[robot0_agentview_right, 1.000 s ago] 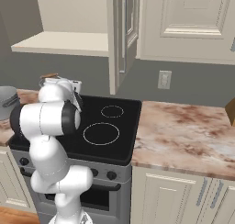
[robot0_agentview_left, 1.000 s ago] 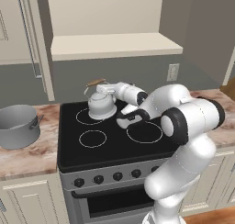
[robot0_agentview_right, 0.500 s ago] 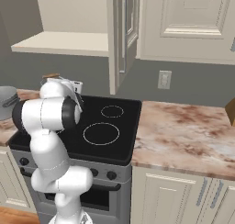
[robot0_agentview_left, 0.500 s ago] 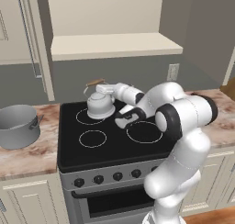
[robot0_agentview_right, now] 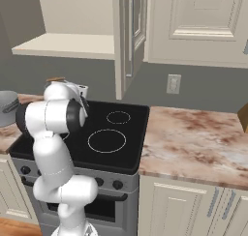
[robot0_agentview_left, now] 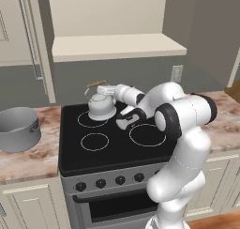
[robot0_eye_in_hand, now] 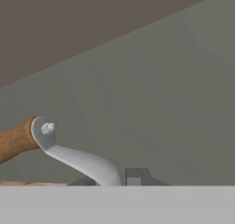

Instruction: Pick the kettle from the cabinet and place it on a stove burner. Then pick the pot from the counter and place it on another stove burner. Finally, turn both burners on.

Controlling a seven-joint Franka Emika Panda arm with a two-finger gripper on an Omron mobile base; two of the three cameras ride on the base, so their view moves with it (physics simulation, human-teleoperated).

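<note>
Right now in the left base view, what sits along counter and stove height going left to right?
pot on the counter → kettle on the back-left burner → large front-right burner → wall outlet

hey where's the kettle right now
In the left base view the kettle sits on the stove's back-left burner, its handle gripped by the shut end effector. The pot stands on the counter to its left.

White arm rises at right, elbow bent, forearm reaching left and far, low and nearly level. Gripper at far left end, jaws closed on kettle handle.
</note>
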